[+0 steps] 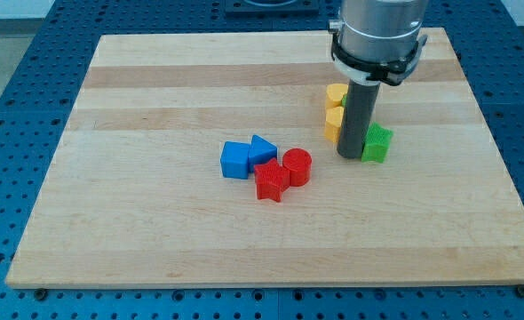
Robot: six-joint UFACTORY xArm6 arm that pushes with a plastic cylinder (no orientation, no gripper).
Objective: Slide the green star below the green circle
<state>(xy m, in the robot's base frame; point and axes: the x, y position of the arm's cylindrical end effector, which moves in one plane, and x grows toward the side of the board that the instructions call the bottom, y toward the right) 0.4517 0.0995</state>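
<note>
Right of centre on the wooden board: my tip, planted just left of the green star, touching or nearly so. No jaws to report, only a bare rod. Star's left part hidden behind the rod; points too blurred to tell which way any faces, and no long axis made out. Green circle: a sliver of green at the rod's upper left edge, perhaps, otherwise hidden behind the rod. Two yellow blocks, stacked one above the other in the view, just left of the rod, shapes unclear. Well apart to the view's left, a tight cluster: blue cube, blue triangle, red star, red cylinder.
</note>
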